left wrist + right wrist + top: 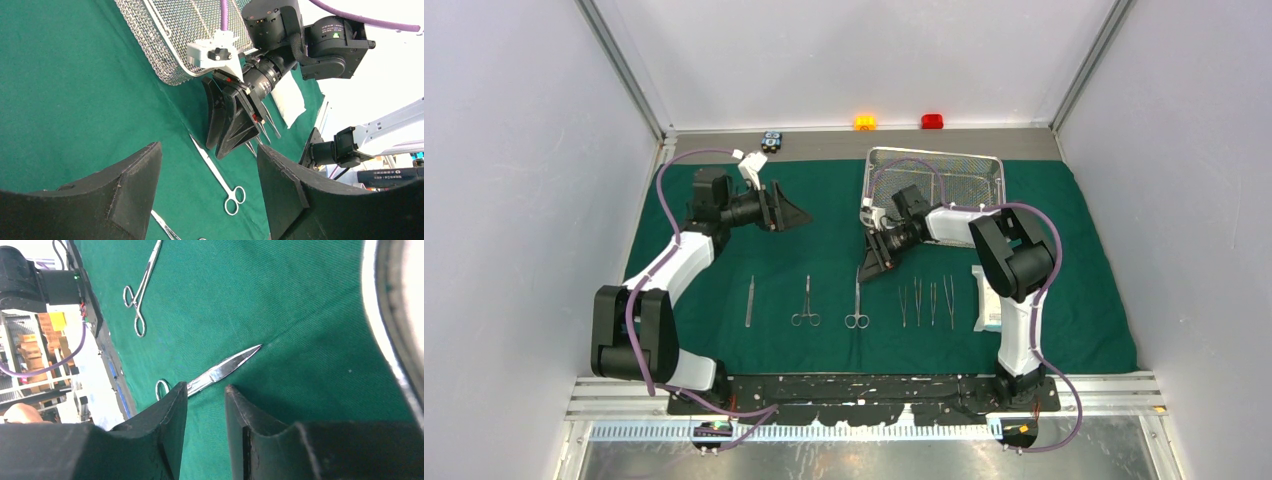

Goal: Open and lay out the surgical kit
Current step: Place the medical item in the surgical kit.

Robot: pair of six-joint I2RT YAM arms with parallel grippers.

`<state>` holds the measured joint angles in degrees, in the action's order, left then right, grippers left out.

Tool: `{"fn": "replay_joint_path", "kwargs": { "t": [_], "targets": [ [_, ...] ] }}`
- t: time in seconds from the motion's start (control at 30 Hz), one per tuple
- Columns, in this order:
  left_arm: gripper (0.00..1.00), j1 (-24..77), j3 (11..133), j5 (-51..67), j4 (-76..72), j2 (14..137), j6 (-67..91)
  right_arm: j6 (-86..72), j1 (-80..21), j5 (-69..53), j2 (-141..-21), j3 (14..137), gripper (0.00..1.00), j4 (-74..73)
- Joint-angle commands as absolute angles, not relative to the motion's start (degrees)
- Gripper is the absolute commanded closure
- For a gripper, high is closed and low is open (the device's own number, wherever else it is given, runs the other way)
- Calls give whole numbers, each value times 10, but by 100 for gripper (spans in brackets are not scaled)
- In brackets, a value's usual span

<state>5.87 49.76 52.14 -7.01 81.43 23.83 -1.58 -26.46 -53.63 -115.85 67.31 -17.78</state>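
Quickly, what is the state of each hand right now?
Left hand: open, holding nothing.
Right hand: open, empty; the scissors lie loose on the green cloth.

We see white-shelled, black-jointed arms [669,270] trailing purple cables [224,12], the left gripper [802,215] and right gripper [866,270] both matte black wedges.

Cloth [824,265]: dark green, matt, fine woven ribbing.
Tray [165,30]: bright metal wire mesh.
Scissors [225,367]: polished steel, mirror-glossy blades.
Right claw [206,390]: matt black, slightly rough, plastic-looking.
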Motion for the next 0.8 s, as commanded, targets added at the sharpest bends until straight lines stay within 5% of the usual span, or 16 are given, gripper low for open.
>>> {"fn": "replay_joint_path", "kwargs": {
  "t": [0.0,0.33,0.67,0.77],
  "targets": [
    [29,54,503,534,-94,811,240,-3,-265,-512,-1125,693,61,-204],
    [25,55,537,486,-30,817,156,78,-267,-467,-1044,719,53,-290],
    [1,54,613,423,54,814,69,106,-251,-293,-949,786,46,-365],
    [0,55,639,414,84,821,58,89,-227,-241,-952,823,45,-366]
  ]
}}
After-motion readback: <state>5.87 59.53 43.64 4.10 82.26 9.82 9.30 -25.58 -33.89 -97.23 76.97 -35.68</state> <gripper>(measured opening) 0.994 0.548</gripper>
